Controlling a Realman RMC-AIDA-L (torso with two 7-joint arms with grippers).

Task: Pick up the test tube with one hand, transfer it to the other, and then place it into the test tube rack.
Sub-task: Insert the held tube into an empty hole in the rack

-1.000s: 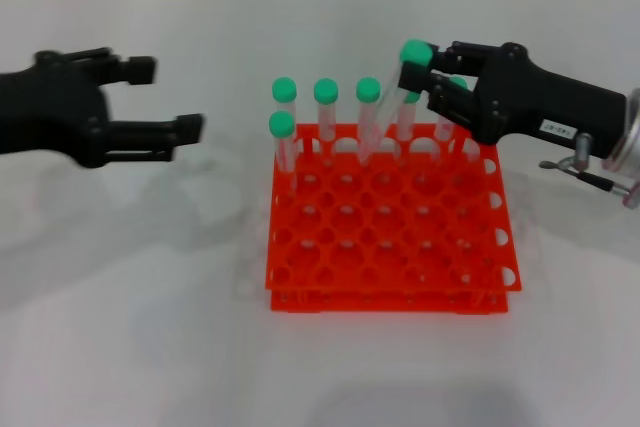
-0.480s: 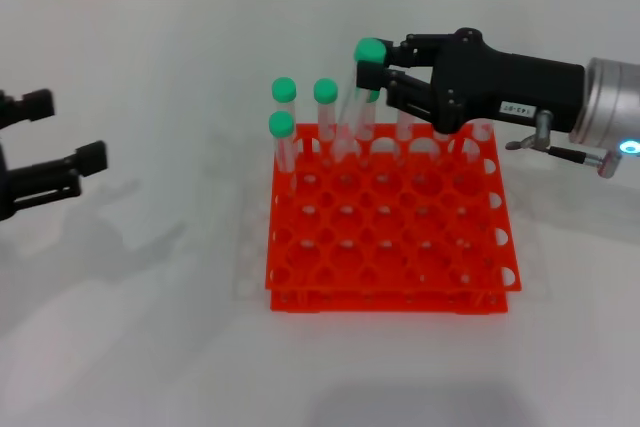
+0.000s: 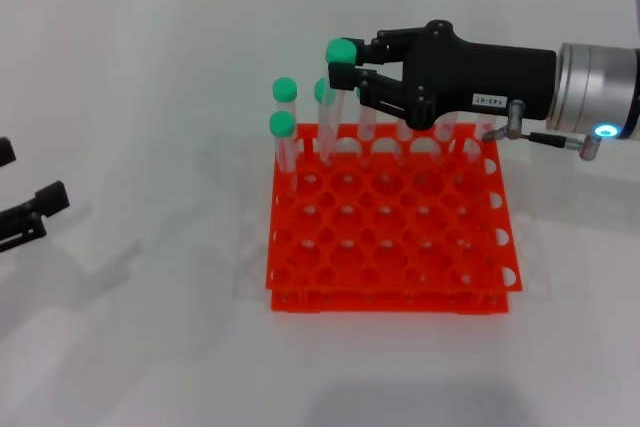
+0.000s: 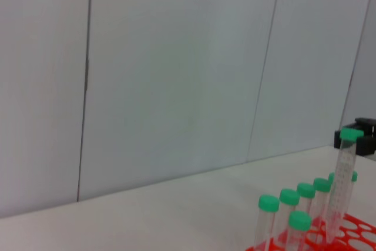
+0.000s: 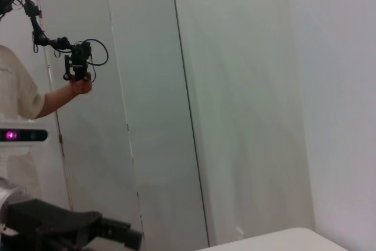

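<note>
My right gripper [image 3: 350,63], black with a small white label, is shut on the green cap end of a clear test tube [image 3: 331,107]. It holds the tube tilted over the back row of the orange-red rack [image 3: 385,247], with the lower end at the back-row holes. The held tube also shows in the left wrist view [image 4: 343,174]. Several other green-capped tubes [image 3: 285,90] stand in the back rows. My left gripper [image 3: 22,187], unlabelled, is open and empty at the far left edge, well away from the rack.
The rack stands on a white table [image 3: 150,347] with a white panel wall behind. In the right wrist view a person [image 5: 23,98] holds a hand-held device far off, and a black gripper [image 5: 88,227] shows low down.
My right gripper has carried the tube leftward along the rack's back row. My left arm has pulled back to the left edge, empty.
</note>
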